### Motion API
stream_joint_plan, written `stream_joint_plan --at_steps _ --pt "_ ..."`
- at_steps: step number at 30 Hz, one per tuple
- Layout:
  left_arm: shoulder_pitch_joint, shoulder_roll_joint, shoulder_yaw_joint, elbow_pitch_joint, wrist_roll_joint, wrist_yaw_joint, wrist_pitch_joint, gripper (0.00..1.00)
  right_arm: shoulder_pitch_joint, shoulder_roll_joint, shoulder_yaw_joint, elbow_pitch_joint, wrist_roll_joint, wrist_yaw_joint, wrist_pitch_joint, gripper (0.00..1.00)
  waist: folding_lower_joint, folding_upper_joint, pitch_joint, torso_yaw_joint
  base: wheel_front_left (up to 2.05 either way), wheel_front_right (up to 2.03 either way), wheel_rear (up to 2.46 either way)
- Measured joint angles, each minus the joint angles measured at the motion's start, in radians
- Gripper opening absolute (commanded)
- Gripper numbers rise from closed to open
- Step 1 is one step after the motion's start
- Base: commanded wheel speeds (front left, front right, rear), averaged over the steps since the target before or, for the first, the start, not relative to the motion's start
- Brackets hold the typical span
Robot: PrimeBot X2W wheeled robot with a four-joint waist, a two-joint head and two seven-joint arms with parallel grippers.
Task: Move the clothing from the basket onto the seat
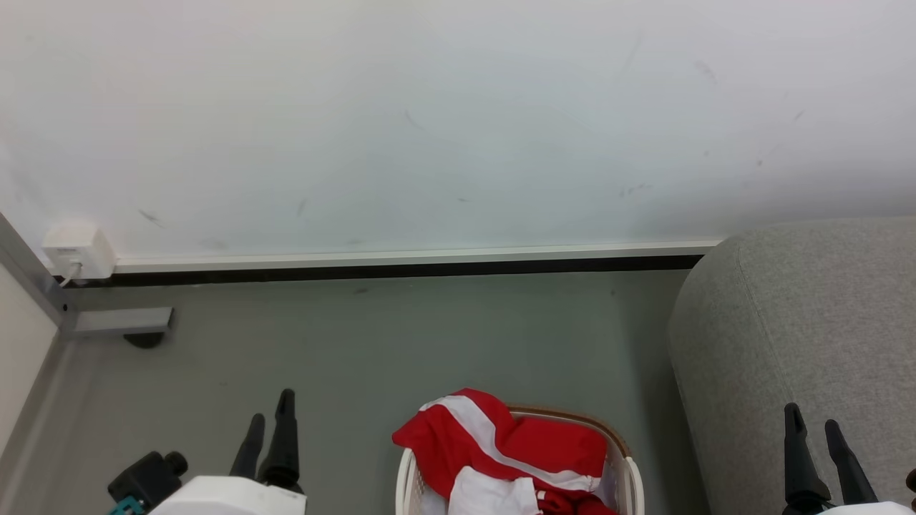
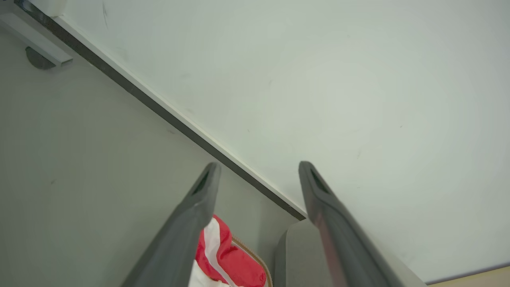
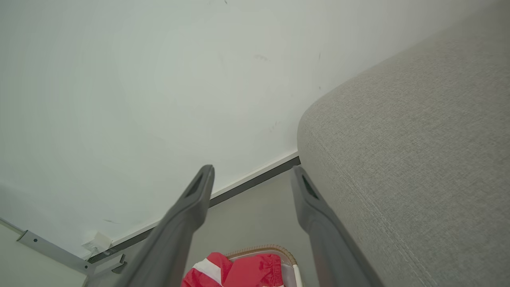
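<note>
Your left gripper (image 1: 271, 408) hangs low to the left of the basket (image 1: 572, 415) and your right gripper (image 1: 811, 416) hangs beside the seat (image 1: 801, 315). Each has its fingers spread wide with nothing between them, ready, I judge, for a first reach. Between them the basket stands on the grey floor (image 1: 401, 343), close to the seat, so the carry should be short. The clothing (image 1: 515, 443) lies heaped in the basket, one red-and-white fold spilling over the rim nearest your left gripper. That raised fold looks the easiest pinch, and the task looks unstarted.
</note>
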Motion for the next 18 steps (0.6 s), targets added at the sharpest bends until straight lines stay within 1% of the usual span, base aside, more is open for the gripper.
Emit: stream_joint_plan --at_steps 2,3,4,7,8,9,12,18 --pt "0.000 0.000 -0.004 -0.002 0.039 0.000 -0.002 1.00 0.000 -0.003 0.003 0.006 -0.029 0.000 -0.007 1.00 0.0000 0.0000 -0.001 0.000 0.00 0.00 0.00" --pt "0.000 0.000 -0.004 -0.002 0.039 0.000 -0.002 1.00 0.000 -0.003 0.003 0.006 -0.029 0.000 -0.007 1.00 0.0000 0.0000 -0.001 0.000 0.00 0.00 0.00" --pt "0.000 0.000 -0.010 -0.008 0.095 0.000 -0.012 1.00 0.000 -0.006 0.006 0.016 -0.068 0.000 -0.016 1.00 0.0000 0.0000 -0.003 -0.001 0.00 0.00 0.00" --pt "0.000 0.000 -0.012 -0.011 0.112 0.000 -0.016 1.00 0.000 -0.007 0.007 0.020 -0.081 0.000 -0.019 1.00 0.0000 0.0000 -0.004 -0.001 0.00 0.00 0.00" --pt "0.001 0.000 -0.016 -0.015 0.147 0.001 -0.023 1.00 0.000 -0.007 0.009 0.026 -0.112 0.000 -0.021 1.00 0.0000 0.0000 -0.004 -0.002 0.00 0.00 0.00" --pt "0.001 0.000 -0.016 -0.015 0.147 0.001 -0.023 1.00 0.000 -0.007 0.009 0.026 -0.112 0.000 -0.021 1.00 0.0000 0.0000 -0.004 -0.002 0.00 0.00 0.00" --pt "0.002 0.000 -0.027 -0.020 0.209 0.000 -0.036 1.00 -0.001 -0.010 0.010 0.033 -0.161 0.000 -0.037 1.00 0.0000 0.0000 -0.005 -0.002 0.00 0.00 0.00" --pt "0.002 0.001 -0.044 -0.023 0.297 -0.002 -0.047 1.00 -0.002 -0.016 0.010 0.039 -0.234 0.000 -0.050 1.00 0.0000 0.0000 -0.004 -0.001 0.00 0.00 0.00"
